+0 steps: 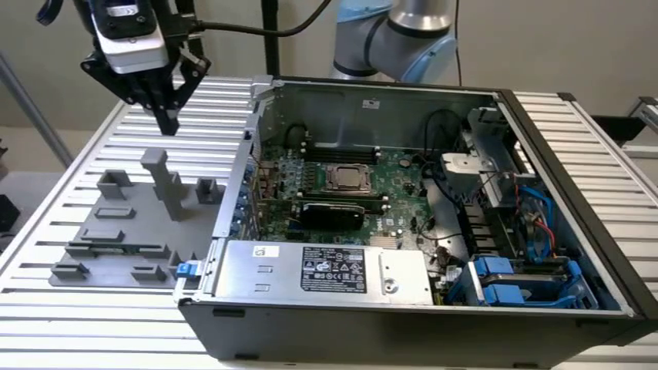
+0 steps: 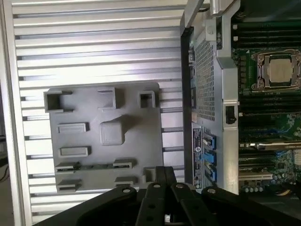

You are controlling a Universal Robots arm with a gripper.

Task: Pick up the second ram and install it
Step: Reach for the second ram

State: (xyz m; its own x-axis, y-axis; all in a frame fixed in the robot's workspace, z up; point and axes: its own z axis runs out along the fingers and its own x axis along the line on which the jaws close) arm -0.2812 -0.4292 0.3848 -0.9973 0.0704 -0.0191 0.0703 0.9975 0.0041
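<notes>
Gripper (image 1: 166, 123) hangs high over the gray tray (image 1: 139, 223), touching nothing. Its fingers are pressed together with nothing between them; the wrist view shows the same, tips closed (image 2: 162, 173) above the tray (image 2: 141, 141). Ram stick (image 1: 119, 247) sits in the tray as a thin dark-green strip on edge in the long slot, held between two end clips, and shows as a dark line in the wrist view (image 2: 94, 166). It is well apart from the gripper. Tall post (image 1: 165, 185) stands upright near the middle of the tray. Open computer case (image 1: 411, 320) lies just beside the tray, on the exterior view's right. Inside the case are the processor socket (image 1: 350, 179) and black memory slots (image 1: 344, 154); cannot tell whether a stick is seated there. The tray rests on the slatted table (image 1: 82, 324).
</notes>
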